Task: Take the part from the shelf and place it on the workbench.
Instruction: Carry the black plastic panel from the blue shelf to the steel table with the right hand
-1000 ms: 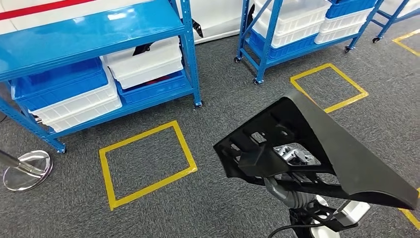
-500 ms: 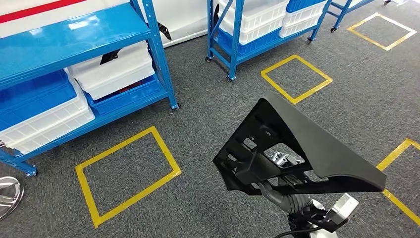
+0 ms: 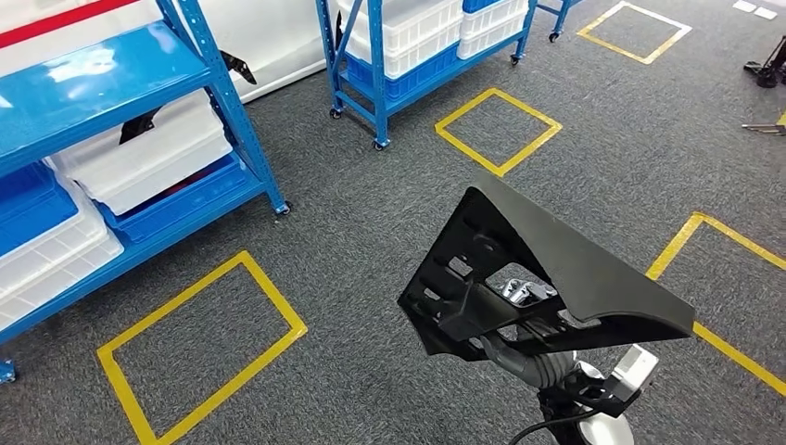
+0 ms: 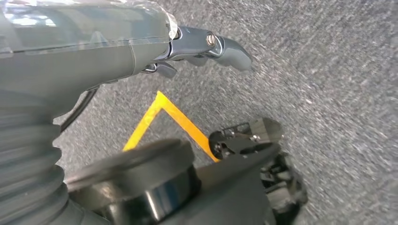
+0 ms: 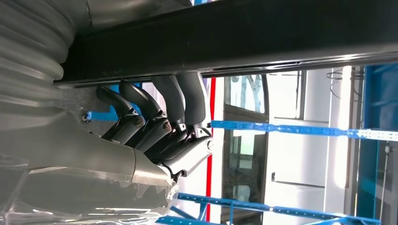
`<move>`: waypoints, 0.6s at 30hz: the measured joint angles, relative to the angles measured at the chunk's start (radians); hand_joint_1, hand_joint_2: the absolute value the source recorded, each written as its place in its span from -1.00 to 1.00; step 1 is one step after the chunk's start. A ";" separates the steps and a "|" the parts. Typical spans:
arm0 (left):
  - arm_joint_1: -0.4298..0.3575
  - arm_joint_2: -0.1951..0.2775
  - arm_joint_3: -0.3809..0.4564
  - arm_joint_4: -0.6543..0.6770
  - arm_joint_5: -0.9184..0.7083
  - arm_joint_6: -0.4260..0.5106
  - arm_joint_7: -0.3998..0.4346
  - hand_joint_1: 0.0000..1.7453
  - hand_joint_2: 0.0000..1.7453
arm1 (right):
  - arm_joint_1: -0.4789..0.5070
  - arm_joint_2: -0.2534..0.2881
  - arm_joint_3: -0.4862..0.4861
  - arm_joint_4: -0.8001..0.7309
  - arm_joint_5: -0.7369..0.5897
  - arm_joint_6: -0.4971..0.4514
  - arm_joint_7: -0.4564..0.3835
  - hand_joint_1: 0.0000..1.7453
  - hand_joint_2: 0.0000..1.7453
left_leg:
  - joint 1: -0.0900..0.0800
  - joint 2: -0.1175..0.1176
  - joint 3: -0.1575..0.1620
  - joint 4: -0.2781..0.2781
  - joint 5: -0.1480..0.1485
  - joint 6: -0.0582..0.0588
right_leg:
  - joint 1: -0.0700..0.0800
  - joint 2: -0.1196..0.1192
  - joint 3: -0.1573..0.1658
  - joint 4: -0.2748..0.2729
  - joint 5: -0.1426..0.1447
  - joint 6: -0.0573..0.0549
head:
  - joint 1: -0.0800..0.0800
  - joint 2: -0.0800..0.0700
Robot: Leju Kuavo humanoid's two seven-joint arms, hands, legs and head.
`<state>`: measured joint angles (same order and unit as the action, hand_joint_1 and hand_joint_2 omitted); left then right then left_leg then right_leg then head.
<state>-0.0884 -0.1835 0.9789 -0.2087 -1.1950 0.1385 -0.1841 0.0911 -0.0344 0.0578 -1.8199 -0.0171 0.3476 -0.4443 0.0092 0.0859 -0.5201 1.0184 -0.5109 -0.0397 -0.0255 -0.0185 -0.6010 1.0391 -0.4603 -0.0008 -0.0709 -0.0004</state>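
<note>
Black part (image 3: 556, 269) gripped by right hand (image 5: 159, 126) above carpet.

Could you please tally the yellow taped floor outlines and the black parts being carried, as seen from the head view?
Yellow taped outlines: 4
Black part in the right hand: 1
Total: 5
</note>
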 joint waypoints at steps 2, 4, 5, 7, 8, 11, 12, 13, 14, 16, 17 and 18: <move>0.000 0.000 0.000 0.000 0.002 0.001 -0.006 -1.00 1.00 | -0.009 -0.007 0.003 0.009 -0.007 0.000 -0.004 1.00 1.00 | 0.003 -0.042 -0.041 0.094 -0.064 -0.005 | 0.000 0.016 -0.006 -0.002 0.006 -0.010 | 0.000 0.000; 0.003 0.001 0.000 0.000 0.002 0.006 -0.004 -1.00 1.00 | -0.016 -0.010 0.007 0.017 -0.013 0.000 -0.010 1.00 1.00 | 0.003 -0.070 -0.104 0.236 -0.129 -0.004 | 0.006 0.037 -0.013 -0.001 0.010 -0.016 | 0.000 0.000; 0.004 0.002 0.000 0.000 0.001 0.010 0.001 -1.00 1.00 | -0.019 -0.011 0.009 0.020 -0.015 -0.001 -0.011 1.00 1.00 | 0.002 -0.075 -0.123 0.277 -0.137 0.000 | 0.010 0.049 -0.015 -0.001 0.012 -0.018 | 0.000 0.000; 0.006 0.004 0.001 0.000 -0.008 0.014 0.016 -1.00 1.00 | -0.022 -0.015 0.011 0.023 -0.016 -0.009 -0.015 1.00 1.00 | -0.001 -0.083 -0.102 0.234 -0.092 0.013 | 0.016 0.075 -0.015 0.000 0.014 -0.019 | 0.000 0.000; 0.006 0.005 0.000 0.000 -0.017 0.014 0.022 -1.00 1.00 | -0.022 -0.017 0.011 0.020 -0.014 -0.016 -0.018 1.00 1.00 | -0.004 -0.097 -0.068 0.161 -0.052 0.023 | 0.017 0.088 -0.013 -0.001 0.015 -0.019 | 0.000 0.000; 0.006 0.013 -0.002 0.000 -0.031 0.014 0.015 -1.00 1.00 | -0.012 -0.020 0.010 -0.005 -0.004 -0.036 -0.026 1.00 1.00 | -0.011 -0.158 0.005 0.003 0.005 0.046 | 0.014 0.118 -0.018 -0.001 0.023 -0.009 | 0.000 0.000; 0.005 0.015 -0.002 0.000 -0.029 0.014 0.007 -1.00 1.00 | -0.004 -0.021 0.010 -0.016 -0.002 -0.039 -0.028 1.00 1.00 | -0.013 -0.162 0.008 -0.007 0.003 0.049 | 0.010 0.128 -0.022 -0.003 0.027 -0.002 | 0.000 0.000; 0.004 0.015 -0.002 0.000 -0.028 0.014 0.000 -1.00 1.00 | 0.005 -0.021 0.010 -0.027 0.000 -0.041 -0.029 1.00 1.00 | -0.015 -0.153 0.010 -0.015 0.007 0.051 | 0.007 0.139 -0.024 -0.006 0.032 0.006 | 0.000 0.000; 0.002 0.015 -0.002 0.000 -0.027 0.014 -0.004 -1.00 1.00 | 0.013 -0.022 0.010 -0.035 0.001 -0.042 -0.029 1.00 1.00 | -0.013 -0.141 0.014 -0.025 0.013 0.052 | 0.007 0.142 -0.026 -0.007 0.034 0.011 | 0.000 0.000; 0.001 0.015 -0.002 0.000 -0.025 0.014 -0.012 -1.00 1.00 | 0.021 -0.025 0.008 -0.048 0.002 -0.044 -0.032 1.00 1.00 | -0.009 -0.114 0.022 -0.053 0.030 0.058 | 0.014 0.104 -0.045 0.030 0.006 0.018 | 0.000 0.000; 0.001 0.015 -0.002 0.000 -0.023 0.014 -0.020 -1.00 1.00 | 0.023 -0.026 0.008 -0.050 0.002 -0.045 -0.035 1.00 1.00 | -0.007 -0.098 0.025 -0.062 0.036 0.060 | 0.016 0.074 -0.068 0.078 -0.024 0.019 | 0.000 0.000; 0.001 0.015 -0.002 0.000 -0.021 0.014 -0.031 -1.00 1.00 | 0.024 -0.027 0.008 -0.052 0.001 -0.044 -0.040 1.00 1.00 | -0.010 -0.084 0.023 -0.065 0.038 0.062 | 0.017 0.048 -0.097 0.141 -0.060 0.022 | 0.000 0.000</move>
<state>-0.0878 -0.1688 0.9766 -0.2087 -1.2164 0.1524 -0.2153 0.1155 -0.0610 0.0656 -1.8714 -0.0165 0.3032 -0.4841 -0.0004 0.0017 -0.4966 0.9538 -0.4726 0.0224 -0.0086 0.0291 -0.6984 1.1806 -0.5199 0.0209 -0.0705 -0.0004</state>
